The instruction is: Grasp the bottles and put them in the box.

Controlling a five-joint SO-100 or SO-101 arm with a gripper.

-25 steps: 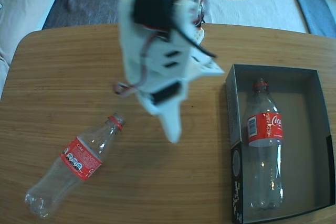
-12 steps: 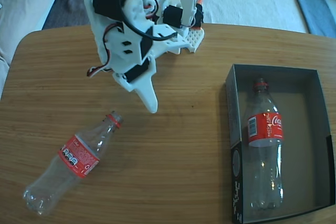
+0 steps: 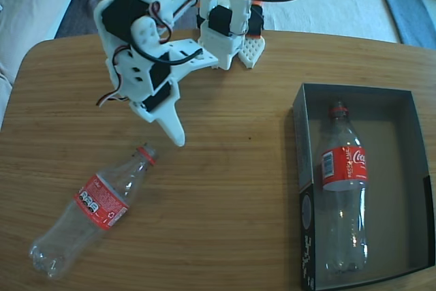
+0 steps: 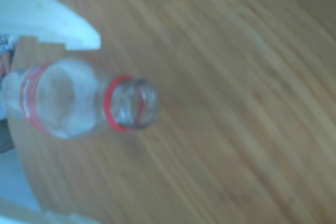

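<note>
table: round-cornered wooden tabletop [image 3: 225,195], light brown grain, carries everything
box: shallow cardboard tray [image 3: 403,117], black outer walls with small white print on the near-left side, grey inside; sits at the right edge of the tabletop in the fixed view, long side running far to near
bottle in box: clear plastic bottle [image 3: 343,189], red wrap label with white Coca-Cola script, red neck ring, no cap; lies flat along the left wall inside the box, neck toward the far edge, base toward the near edge; right half of the box floor bare
loose bottle: same kind, clear with red label and red neck ring, uncapped [image 3: 92,212]; lies on its side near the near-left corner of the tabletop, base toward that corner, open mouth pointing up-right toward the table centre; in the wrist view [image 4: 79,100] mouth-on, blurred, ring and label band visible
gripper: white printed, black servos, black cable [image 3: 167,124]; hangs over the left-centre of the tabletop, tip just beyond the loose bottle's mouth, not touching it
jaws: open; holding nothing
arm base: at the far edge of the tabletop [image 3: 235,32]
</note>
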